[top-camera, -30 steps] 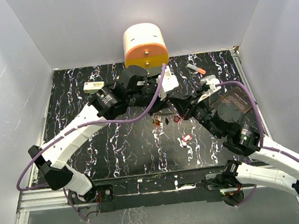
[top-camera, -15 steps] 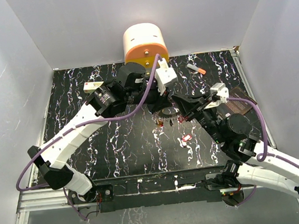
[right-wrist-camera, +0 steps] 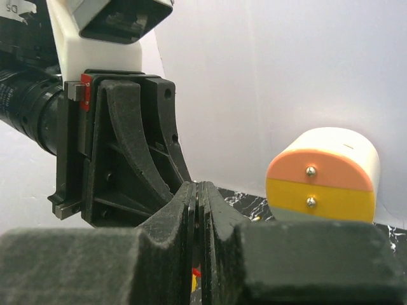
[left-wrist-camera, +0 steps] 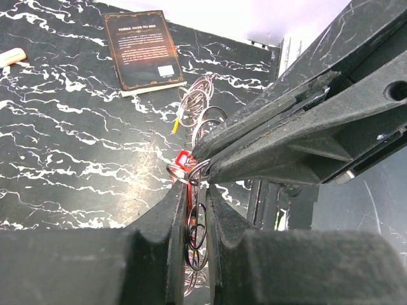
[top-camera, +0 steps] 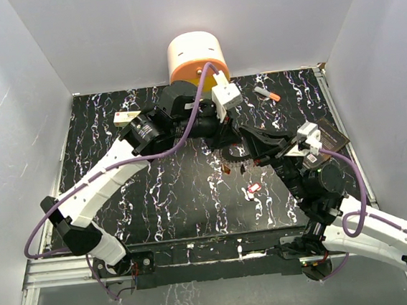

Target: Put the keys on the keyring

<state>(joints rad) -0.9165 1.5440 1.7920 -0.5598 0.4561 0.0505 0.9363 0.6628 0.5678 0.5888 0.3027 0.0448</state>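
My left gripper (left-wrist-camera: 194, 184) is shut on the keyring (left-wrist-camera: 194, 219), thin metal loops standing edge-on between its fingers. My right gripper (left-wrist-camera: 202, 164) comes in from the right, shut; its tips pinch a silver wire loop by a red key (left-wrist-camera: 184, 158) just above the left fingertips. From above, the two grippers, left (top-camera: 228, 148) and right (top-camera: 245, 150), meet over the mat's middle, with small keys (top-camera: 228, 168) dangling beneath. A second red key (top-camera: 252, 188) lies loose on the mat. In the right wrist view the right gripper (right-wrist-camera: 198, 185) faces the left fingers (right-wrist-camera: 130, 159).
A cream and orange cylinder (top-camera: 196, 58) stands at the back wall. An orange-tipped marker (top-camera: 267, 94), a white tag (top-camera: 126, 117) and a dark book (top-camera: 330, 137) lie on the marbled mat. A bunch of wire rings (left-wrist-camera: 198, 105) with a yellow key hangs from the left gripper.
The right gripper has risen a little, still up against the left gripper. The left wrist has turned and shifted right. The loose red key has not moved.
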